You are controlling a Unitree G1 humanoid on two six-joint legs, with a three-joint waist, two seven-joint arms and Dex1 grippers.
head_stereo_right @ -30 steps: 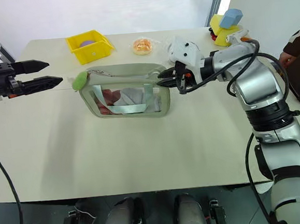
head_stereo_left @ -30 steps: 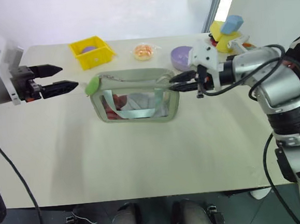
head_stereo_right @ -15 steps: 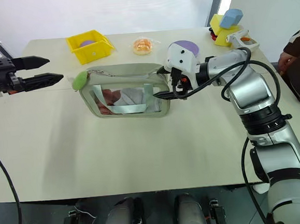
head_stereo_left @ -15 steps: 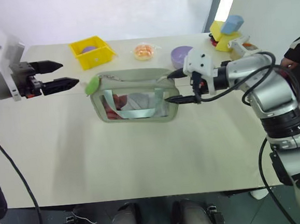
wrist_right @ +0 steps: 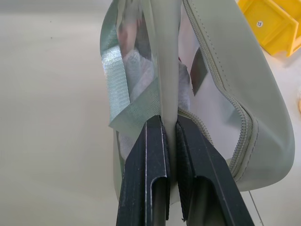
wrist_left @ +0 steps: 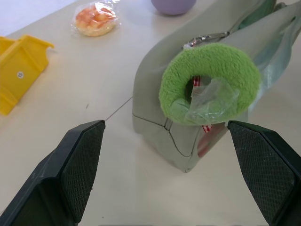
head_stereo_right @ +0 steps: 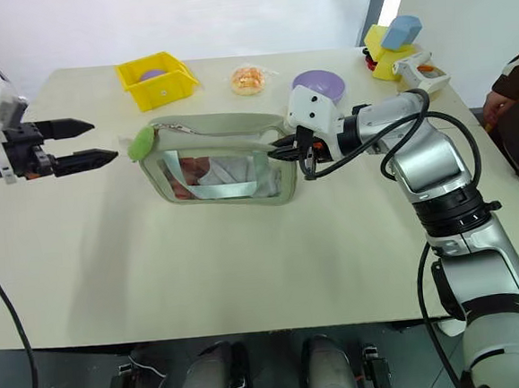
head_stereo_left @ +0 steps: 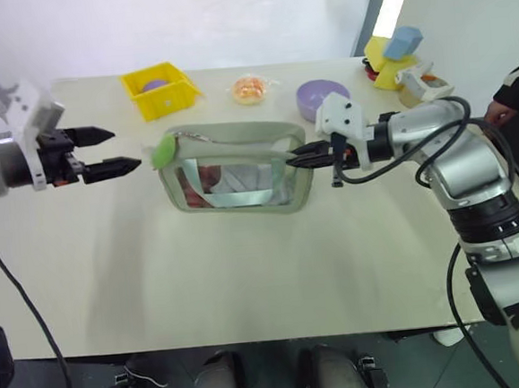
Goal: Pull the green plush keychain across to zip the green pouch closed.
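The green pouch [head_stereo_left: 231, 174] stands on the table with its zipper open along the top. The green plush keychain [head_stereo_left: 161, 150] hangs at its left end. My left gripper [head_stereo_left: 126, 147] is open, level with the keychain and a short way to its left, touching nothing. In the left wrist view the keychain [wrist_left: 209, 89] sits ahead between the spread fingers [wrist_left: 70, 165]. My right gripper [head_stereo_left: 293, 158] is shut on the pouch's right end. The right wrist view shows its fingers [wrist_right: 150, 165] clamped on the pouch wall [wrist_right: 225, 70].
A yellow bin [head_stereo_left: 161, 89], a wrapped orange bun [head_stereo_left: 249, 90] and a purple bowl [head_stereo_left: 322, 97] stand behind the pouch. Yellow and blue toys [head_stereo_left: 392, 53] sit at the back right corner. A person's sleeve [head_stereo_left: 515, 102] shows at the right edge.
My right gripper, open around the pouch's right end half a second ago, has shut on it. My left gripper has come a little lower and nearer the keychain, still open.
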